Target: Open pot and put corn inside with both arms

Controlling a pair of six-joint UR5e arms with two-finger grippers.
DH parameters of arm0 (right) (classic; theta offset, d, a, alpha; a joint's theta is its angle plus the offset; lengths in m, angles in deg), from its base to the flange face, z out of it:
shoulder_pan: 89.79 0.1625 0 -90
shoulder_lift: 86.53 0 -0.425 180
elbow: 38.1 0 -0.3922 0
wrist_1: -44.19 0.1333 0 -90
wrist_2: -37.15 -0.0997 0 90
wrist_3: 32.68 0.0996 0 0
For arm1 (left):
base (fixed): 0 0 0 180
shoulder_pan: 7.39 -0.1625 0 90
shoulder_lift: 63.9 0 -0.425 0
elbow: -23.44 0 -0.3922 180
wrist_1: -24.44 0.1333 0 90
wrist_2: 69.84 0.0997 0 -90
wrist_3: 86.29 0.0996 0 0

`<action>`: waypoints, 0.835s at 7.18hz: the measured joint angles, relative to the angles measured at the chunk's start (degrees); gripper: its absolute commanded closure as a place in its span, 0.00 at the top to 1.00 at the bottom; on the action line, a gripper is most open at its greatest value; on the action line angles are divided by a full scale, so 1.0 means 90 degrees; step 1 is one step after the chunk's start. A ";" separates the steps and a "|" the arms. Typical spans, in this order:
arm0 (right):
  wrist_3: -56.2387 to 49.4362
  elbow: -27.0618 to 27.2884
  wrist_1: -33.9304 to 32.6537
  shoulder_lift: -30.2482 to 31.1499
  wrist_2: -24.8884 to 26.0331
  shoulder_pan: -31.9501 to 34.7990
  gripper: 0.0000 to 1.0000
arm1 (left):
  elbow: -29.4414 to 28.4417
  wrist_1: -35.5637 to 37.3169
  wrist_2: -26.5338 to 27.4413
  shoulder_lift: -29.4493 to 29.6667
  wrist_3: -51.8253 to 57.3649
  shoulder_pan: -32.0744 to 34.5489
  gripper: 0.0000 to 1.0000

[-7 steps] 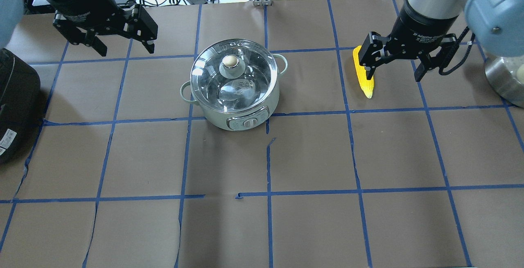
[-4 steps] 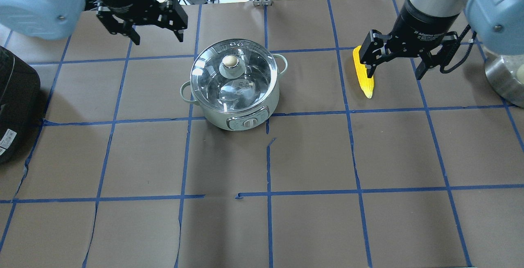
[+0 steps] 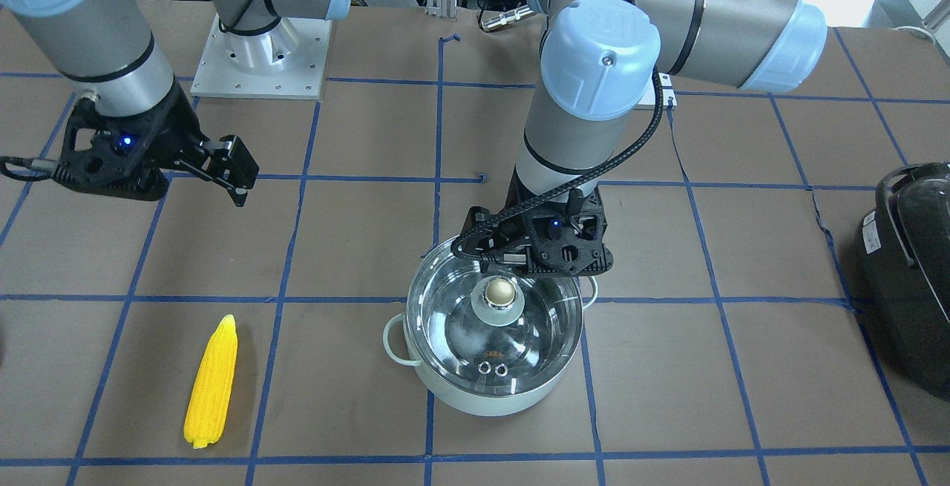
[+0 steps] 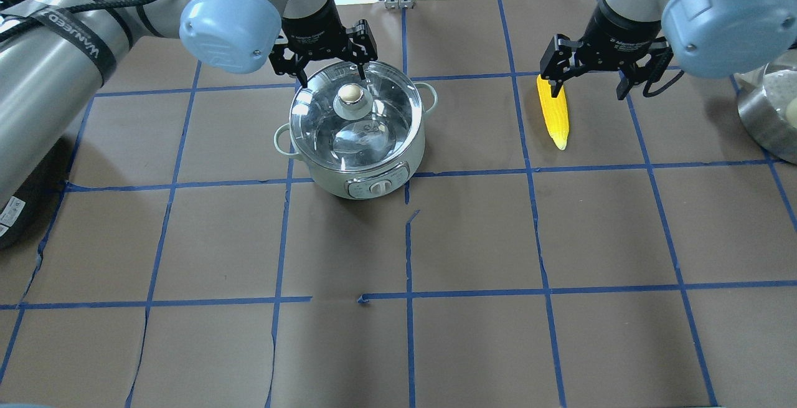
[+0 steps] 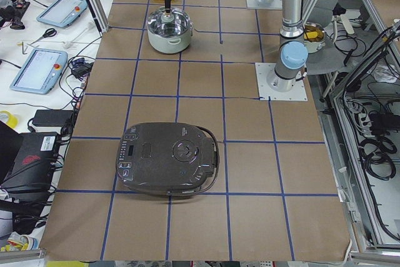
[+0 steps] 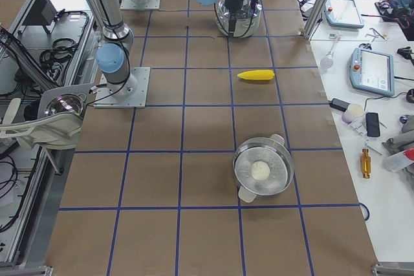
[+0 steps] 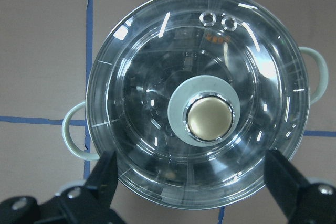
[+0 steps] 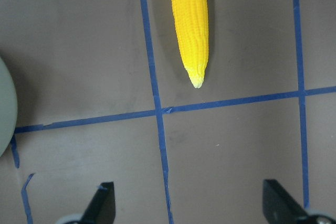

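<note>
**Lid on, cob on the bench**

The mint-green pot [image 4: 367, 174] stands on the bench [image 4: 473, 240] with its glass lid [image 4: 380, 121] seated. The left arm [image 4: 124, 9] reaches over it. The left jaws are spread wide and empty, above the lid's far rim, just behind the knob [image 4: 350, 92]. The corn cob [image 4: 554, 115] lies flat, well apart on the robot's right. The right jaws, also parted and empty, hang near its tapered end.

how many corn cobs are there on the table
1. The bright yellow tapered corn cob lies flat on the brown paper-covered table, to the robot's right of the pale mint-green pot with its clear glass lid, apart from it. None shows through the lid.
</note>
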 measured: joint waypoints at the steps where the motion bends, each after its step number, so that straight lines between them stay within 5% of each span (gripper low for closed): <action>1: -0.0183 0.0004 -0.0488 -0.0382 -0.0029 -0.0148 1.00 | 0.0100 0.0216 0.0003 0.0127 -0.0013 0.0016 0.97; 4: -0.0523 0.0031 -0.1743 -0.1341 -0.0009 -0.0312 1.00 | 0.0420 0.0895 0.0004 0.0333 -0.0045 0.0034 0.93; 6: -0.0555 0.0051 -0.2382 -0.1874 -0.0024 -0.0364 1.00 | 0.0448 0.0977 0.0004 0.0379 0.0007 0.0048 0.49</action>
